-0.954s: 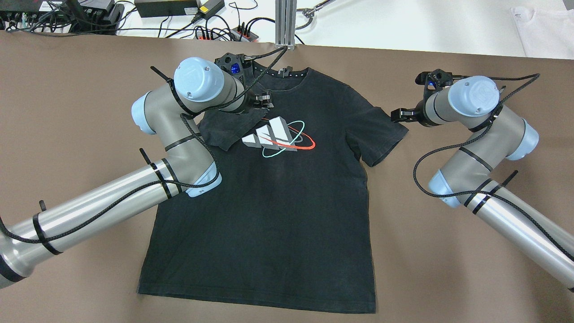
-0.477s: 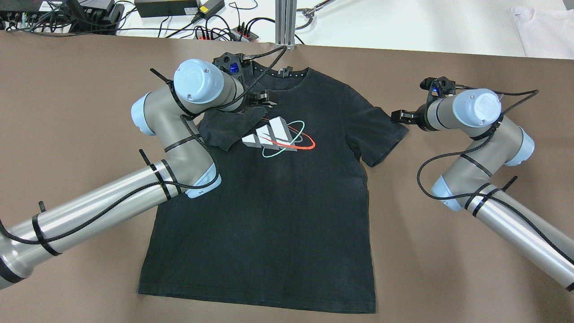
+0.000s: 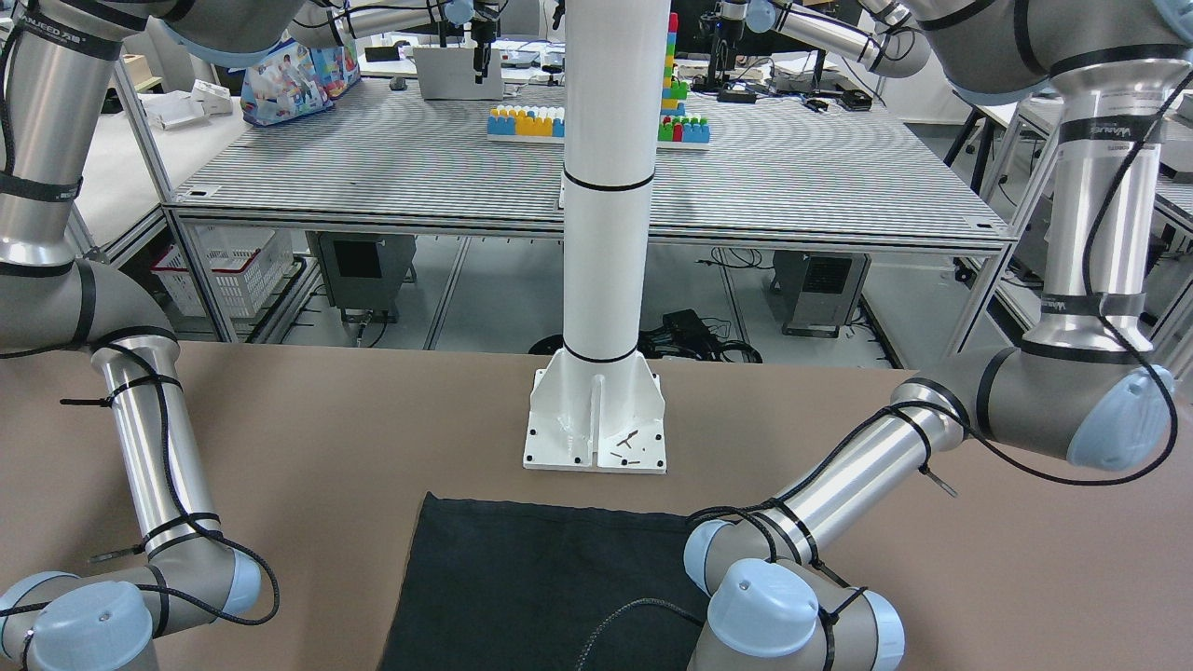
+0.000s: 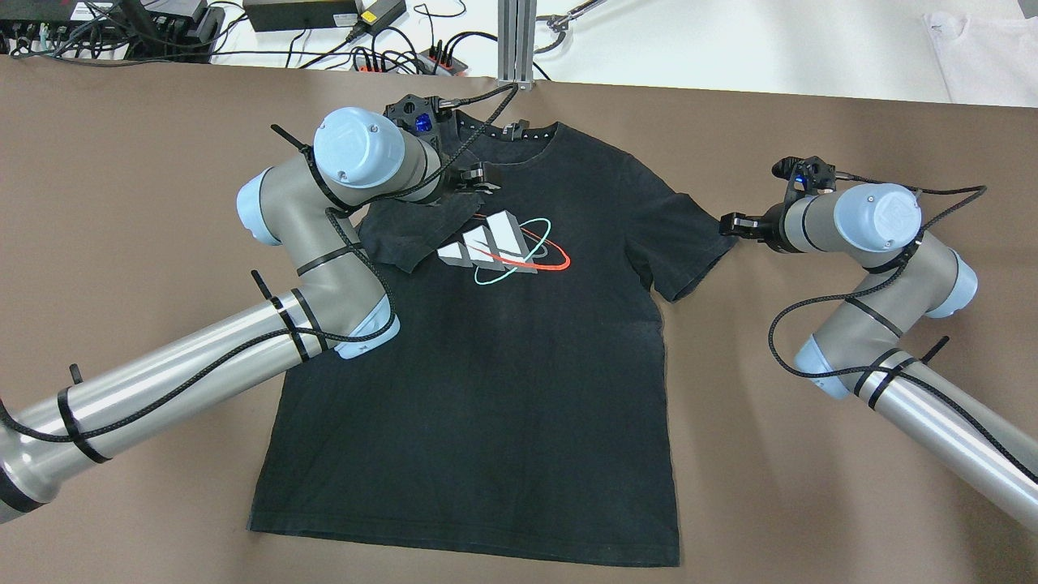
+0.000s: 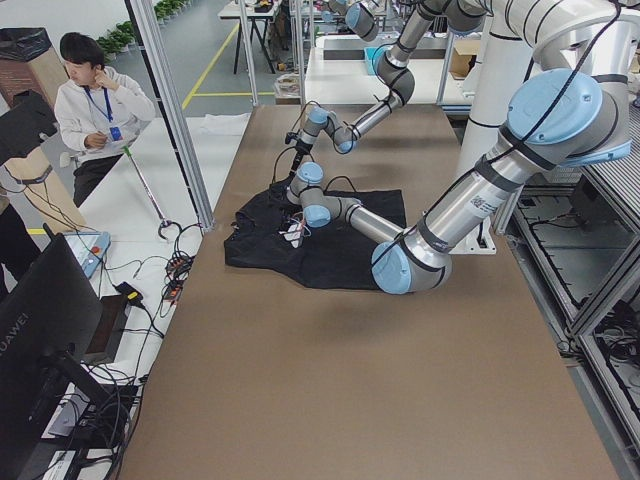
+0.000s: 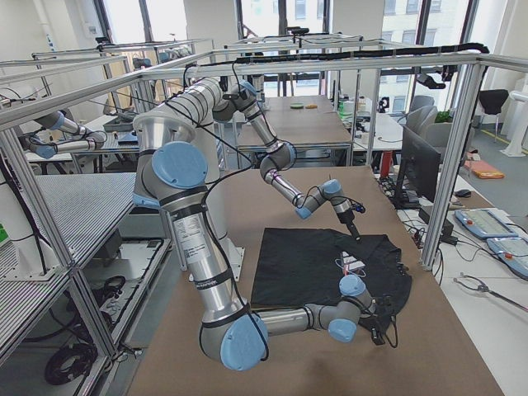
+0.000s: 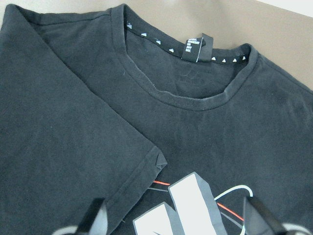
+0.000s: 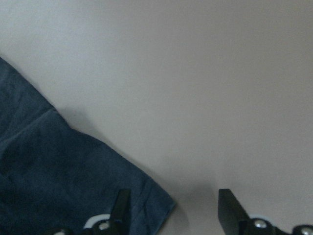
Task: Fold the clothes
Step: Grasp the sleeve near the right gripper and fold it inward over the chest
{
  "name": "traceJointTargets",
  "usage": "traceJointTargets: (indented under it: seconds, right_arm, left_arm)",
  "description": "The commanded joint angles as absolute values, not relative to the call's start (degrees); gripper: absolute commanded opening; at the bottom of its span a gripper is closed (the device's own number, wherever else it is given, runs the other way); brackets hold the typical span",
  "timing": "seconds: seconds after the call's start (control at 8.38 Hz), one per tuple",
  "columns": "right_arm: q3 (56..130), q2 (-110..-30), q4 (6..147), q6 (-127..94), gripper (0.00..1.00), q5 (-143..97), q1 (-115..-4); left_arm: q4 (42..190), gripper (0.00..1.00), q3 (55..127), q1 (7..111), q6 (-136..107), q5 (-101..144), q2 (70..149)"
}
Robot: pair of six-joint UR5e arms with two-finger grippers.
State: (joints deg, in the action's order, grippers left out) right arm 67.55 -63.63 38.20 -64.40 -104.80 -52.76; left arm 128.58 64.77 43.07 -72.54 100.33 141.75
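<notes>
While it lies front side up in the middle of the brown surface, the black T-shirt has its collar toward the far edge and its hem toward the robot. A white, red and teal logo shows on the chest. The left-side sleeve is turned inward and rests on the chest, its hem edge reaching just beside the logo. The right-side sleeve lies spread flat out to the side. Inside the collar a small black label stands up.

The left hand hovers over the folded sleeve near the collar. In its wrist view the fingers are spread wide with nothing between them, above the sleeve hem and the top of the logo. The right hand sits at the outer tip of the right-side sleeve. Its fingers are also wide apart and hold nothing, and the sleeve corner lies between them, close to one finger, with bare surface beside the other.

Beyond the far edge run cables and power strips, and a white garment lies at the far right corner. An operator stands off to the side in the left view
</notes>
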Motion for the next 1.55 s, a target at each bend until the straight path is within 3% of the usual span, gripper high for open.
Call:
traceJointTargets:
  seconds: [0.0,0.48,0.6,0.83,1.43]
  right_arm:
    - [67.5,-64.2,37.9,-64.5,0.56,-104.4,-51.8]
    - [67.5,-63.5,38.1,-65.5,0.51,-102.6,-50.9]
    - [67.6,-63.5,38.1,-65.5,0.39,-102.6,-50.9]
    - [67.8,-63.6,38.0,-65.7,0.0,-102.6,-51.0]
    - [72.3,-63.1,40.1,-65.7,0.0,-103.3,-51.9]
  left_arm:
    - [128.6,1.0,64.8,43.1,-72.4,100.4,141.4]
    - [128.8,1.0,64.7,43.1,-71.9,100.5,141.1]
    - [128.8,1.0,64.7,43.1,-71.9,100.5,141.1]
    - [128.8,1.0,64.7,43.1,-71.8,100.5,141.1]
    - [128.4,1.0,68.5,44.3,-70.7,105.2,140.1]
